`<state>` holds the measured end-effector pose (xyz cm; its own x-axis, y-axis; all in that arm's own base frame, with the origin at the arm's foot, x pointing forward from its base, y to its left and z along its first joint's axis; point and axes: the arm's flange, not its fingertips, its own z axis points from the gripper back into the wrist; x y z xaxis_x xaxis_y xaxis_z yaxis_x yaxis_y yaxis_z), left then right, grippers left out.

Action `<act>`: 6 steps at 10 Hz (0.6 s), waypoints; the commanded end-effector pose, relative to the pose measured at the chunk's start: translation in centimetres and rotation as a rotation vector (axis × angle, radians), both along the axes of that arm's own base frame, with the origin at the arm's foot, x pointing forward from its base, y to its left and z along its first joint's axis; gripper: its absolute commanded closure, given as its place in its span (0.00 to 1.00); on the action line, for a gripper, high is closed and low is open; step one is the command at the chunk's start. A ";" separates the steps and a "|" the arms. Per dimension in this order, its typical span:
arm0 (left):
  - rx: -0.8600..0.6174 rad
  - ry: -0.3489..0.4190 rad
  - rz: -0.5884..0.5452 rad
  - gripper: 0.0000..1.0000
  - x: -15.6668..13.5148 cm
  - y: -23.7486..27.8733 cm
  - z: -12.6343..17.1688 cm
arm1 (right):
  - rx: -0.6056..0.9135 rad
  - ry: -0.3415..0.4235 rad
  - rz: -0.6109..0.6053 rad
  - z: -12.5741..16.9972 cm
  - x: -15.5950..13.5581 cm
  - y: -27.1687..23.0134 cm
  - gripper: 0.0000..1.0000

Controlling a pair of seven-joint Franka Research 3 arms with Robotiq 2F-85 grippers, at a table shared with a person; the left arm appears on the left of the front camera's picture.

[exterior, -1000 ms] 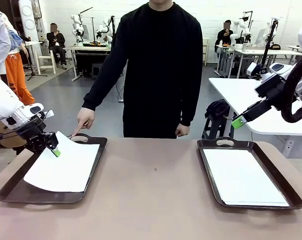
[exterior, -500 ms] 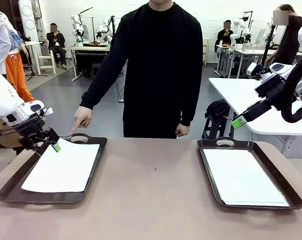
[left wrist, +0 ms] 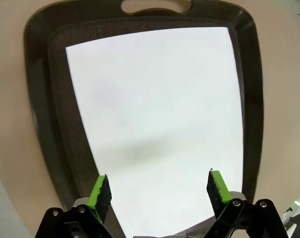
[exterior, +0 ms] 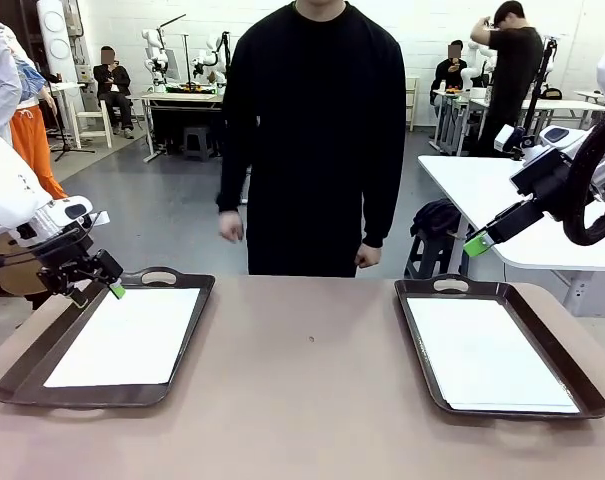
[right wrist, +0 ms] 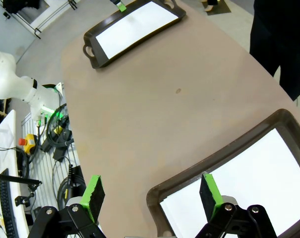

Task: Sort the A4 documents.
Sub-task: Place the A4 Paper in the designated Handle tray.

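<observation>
Now one A4 document (exterior: pixel 122 335) lies flat in the left tray (exterior: pixel 22 375), my left tool (left wrist: pixel 159 191) spread empty above it; right tool (right wrist: pixel 150 196) likewise gaping, empty, over the right tray's sheets (exterior: pixel 487 362). Placement looks done; next I judge a retreat, awaiting another sheet.

Matte brown rounded surface (exterior: pixel 312 400) carries two dark brown plastic handled trays, well apart: left tray (exterior: pixel 22 375) near the left edge, right tray (exterior: pixel 572 375) near the right. Bare surface between them, one small dark speck (exterior: pixel 311 339) there.
</observation>
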<state>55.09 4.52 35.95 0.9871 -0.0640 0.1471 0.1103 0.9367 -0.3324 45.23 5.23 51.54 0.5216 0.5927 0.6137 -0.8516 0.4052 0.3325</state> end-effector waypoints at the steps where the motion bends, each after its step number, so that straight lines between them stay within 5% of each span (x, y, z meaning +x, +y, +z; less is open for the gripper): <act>1: -0.096 0.035 -0.019 0.00 -0.3 -0.4 0.2 | 0.003 -0.007 0.001 0.0 0.0 0.1 0.00; 2: 0.000 0.000 0.000 0.00 0.0 0.0 0.0 | 0.003 -0.007 0.001 0.0 0.0 0.1 0.00; 6: 0.000 0.000 0.000 0.00 0.0 0.0 0.0 | 0.003 -0.007 0.001 0.0 0.0 0.1 0.00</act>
